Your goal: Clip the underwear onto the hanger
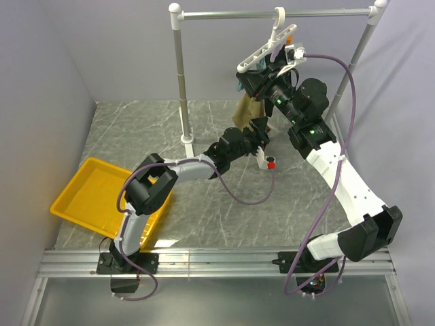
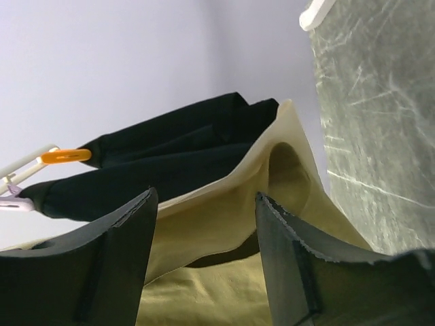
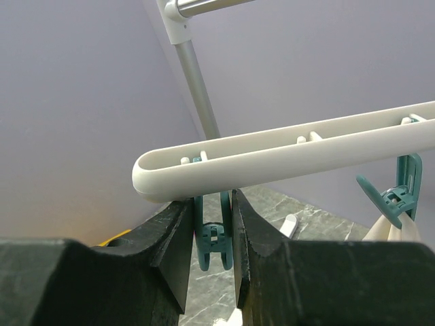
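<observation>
Top view: 2 arms are reaching toward 1 silver rail (image 1: 272, 13), where 1 white hanger (image 1: 268, 49) is hanging by its hook. The right gripper (image 1: 254, 73) is sitting at the hanger's lower end. The left gripper (image 1: 260, 130) is pointing up at 1 tan underwear (image 1: 246, 112), which is dangling below the hanger. 1 yellow tray (image 1: 88, 197) is lying at the far left.

Left wrist view: the 2 fingers (image 2: 102, 272) are standing spread, with the underwear showing in the gap; whether they are touching it is unclear. 1 black garment (image 2: 170, 159) is hanging behind, near 1 orange clip (image 2: 64, 156) and 1 pale purple clip (image 2: 13, 202).

Right wrist view: the 2 fingers are pinching the end teal clip (image 3: 214, 238) under the hanger's rounded tip. A second teal clip (image 3: 397, 190) is hanging farther along the bar, with cream fabric showing just below it.
</observation>
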`<state>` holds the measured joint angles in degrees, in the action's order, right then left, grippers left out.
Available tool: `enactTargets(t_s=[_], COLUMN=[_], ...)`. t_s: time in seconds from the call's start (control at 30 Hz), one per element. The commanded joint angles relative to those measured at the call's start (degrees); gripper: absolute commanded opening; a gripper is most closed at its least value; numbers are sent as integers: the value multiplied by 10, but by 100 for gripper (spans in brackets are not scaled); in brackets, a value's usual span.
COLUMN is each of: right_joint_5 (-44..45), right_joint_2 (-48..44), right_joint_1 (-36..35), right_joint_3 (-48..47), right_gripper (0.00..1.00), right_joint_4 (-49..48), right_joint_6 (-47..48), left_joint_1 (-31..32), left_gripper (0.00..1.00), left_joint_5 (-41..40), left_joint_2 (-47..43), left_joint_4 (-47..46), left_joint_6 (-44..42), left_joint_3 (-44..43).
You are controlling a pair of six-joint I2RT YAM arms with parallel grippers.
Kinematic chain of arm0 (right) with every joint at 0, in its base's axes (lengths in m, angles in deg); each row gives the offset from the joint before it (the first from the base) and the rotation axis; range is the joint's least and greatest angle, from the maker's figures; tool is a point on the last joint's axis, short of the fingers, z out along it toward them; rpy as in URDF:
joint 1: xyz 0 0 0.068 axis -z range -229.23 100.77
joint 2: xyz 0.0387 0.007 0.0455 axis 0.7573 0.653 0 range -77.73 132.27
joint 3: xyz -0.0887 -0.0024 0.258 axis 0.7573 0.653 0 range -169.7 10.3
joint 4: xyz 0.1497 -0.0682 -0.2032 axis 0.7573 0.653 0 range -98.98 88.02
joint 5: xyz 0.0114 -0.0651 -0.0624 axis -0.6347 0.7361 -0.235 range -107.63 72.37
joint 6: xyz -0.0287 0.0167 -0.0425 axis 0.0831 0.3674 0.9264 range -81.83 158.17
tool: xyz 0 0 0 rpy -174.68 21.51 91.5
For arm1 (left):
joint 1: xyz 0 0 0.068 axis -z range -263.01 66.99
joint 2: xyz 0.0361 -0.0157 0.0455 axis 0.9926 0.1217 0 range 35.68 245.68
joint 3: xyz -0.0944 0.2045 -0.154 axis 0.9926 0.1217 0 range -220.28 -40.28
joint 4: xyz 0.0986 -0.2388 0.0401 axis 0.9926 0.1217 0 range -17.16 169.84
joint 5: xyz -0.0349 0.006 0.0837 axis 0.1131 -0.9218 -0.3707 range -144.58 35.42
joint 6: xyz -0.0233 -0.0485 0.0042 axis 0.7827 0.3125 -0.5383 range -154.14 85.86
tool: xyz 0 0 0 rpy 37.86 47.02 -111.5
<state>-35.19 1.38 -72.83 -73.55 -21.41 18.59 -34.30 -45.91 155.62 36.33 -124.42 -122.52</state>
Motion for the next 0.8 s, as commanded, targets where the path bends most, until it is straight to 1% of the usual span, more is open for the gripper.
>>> enactTargets(t_s=[0.0, 0.2, 0.4, 0.6, 0.63, 0.77], right_joint_5=[-4, -5, -8, -9, -10, -10], right_joint_2=[-15, -19, -19, -19, -19, -19], right_joint_1=[-2, -1, -2, -4, -4, -4], right_joint_3=[-16, -12, -16, -18, -18, -16], right_gripper=[0, 0, 0, 0, 0, 0], right_joint_4=[-20, -17, -14, -11, -11, -10], right_joint_6=[9, 7, 4, 1, 1, 2], left_joint_1=[-3, -5, -5, -4, -4, -3], left_gripper=[64, 66, 66, 71, 72, 72], left_joint_5=[-16, -20, -12, -1, -4, -22], left_joint_2=[4, 14, 15, 35, 40, 57], left_joint_4=[0, -32, -36, -34, -37, -14], left_joint_6=[-13, -18, -40, -106, -125, -153], left_joint_3=[-41, -49, -46, -48, -49, -70])
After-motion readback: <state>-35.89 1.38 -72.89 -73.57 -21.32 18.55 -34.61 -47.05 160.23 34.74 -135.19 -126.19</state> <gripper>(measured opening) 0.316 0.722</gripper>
